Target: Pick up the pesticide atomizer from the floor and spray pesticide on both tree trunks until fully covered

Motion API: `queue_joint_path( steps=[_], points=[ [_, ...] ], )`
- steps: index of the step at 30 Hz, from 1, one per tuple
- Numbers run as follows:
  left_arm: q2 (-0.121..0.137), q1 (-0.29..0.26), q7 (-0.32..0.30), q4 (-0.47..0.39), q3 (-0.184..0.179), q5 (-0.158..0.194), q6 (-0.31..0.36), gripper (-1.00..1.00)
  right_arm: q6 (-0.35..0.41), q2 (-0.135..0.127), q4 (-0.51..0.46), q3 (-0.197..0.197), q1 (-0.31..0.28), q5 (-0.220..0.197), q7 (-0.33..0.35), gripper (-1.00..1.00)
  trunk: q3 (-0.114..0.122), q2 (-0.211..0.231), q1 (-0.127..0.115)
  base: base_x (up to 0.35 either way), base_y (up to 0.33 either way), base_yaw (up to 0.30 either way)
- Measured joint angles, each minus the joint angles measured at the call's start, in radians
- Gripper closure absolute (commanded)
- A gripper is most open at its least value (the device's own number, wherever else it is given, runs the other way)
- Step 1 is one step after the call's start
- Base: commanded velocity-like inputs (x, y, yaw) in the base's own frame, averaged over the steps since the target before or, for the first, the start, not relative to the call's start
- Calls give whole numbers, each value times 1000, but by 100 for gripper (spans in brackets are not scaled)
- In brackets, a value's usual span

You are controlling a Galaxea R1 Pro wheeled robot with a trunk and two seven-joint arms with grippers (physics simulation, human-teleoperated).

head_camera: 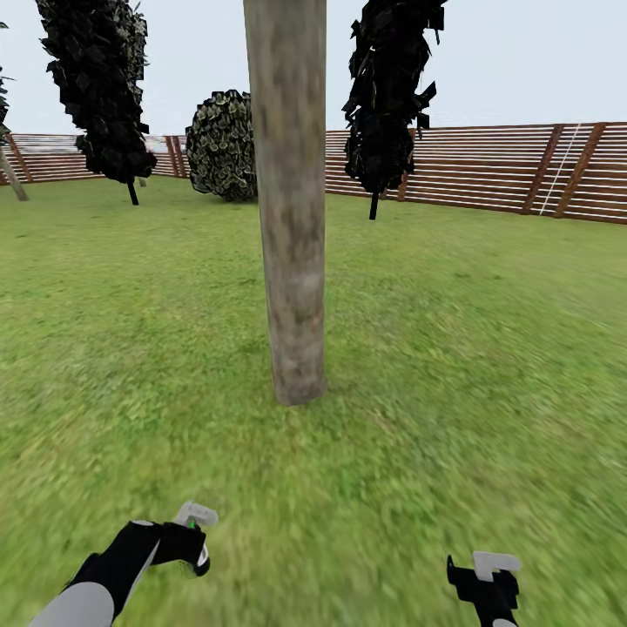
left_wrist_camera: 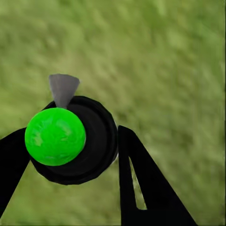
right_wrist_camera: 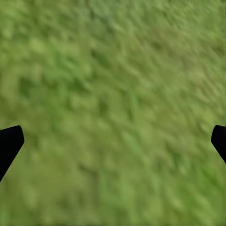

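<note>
Left claw (left_wrist_camera: 70, 155) clamps the black, green-topped atomizer bottle (left_wrist_camera: 70, 141) short of the thick grey-beige trunk (head_camera: 287, 209); right claw (right_wrist_camera: 113, 141) spread wide over grass (right_wrist_camera: 113, 70).

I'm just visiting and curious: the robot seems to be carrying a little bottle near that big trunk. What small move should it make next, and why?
Probably lift the left tool and aim the atomizer at the tree trunk. The bottle sits clamped between the left fingers but low over the grass, while the trunk stands straight ahead showing no whitish specks. The right tool is open and empty.
</note>
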Motion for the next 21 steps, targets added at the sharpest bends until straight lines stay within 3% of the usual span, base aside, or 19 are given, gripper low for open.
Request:
queue_joint_path(
  steps=[9,17,21],
  points=[
    [-45,0,3,-121,-8,17,89,100,-1,9,2,2,6,-1,0,-100,0,0,0,76,-52,0],
    [-48,-2,4,-137,-5,17,103,100,-1,10,2,2,6,-2,-1,-100,0,0,0,184,-204,0],
    [-51,-23,3,-178,-7,20,194,100,-1,10,2,2,6,-2,-1,-100,0,0,0,-119,-233,0]
  ],
)
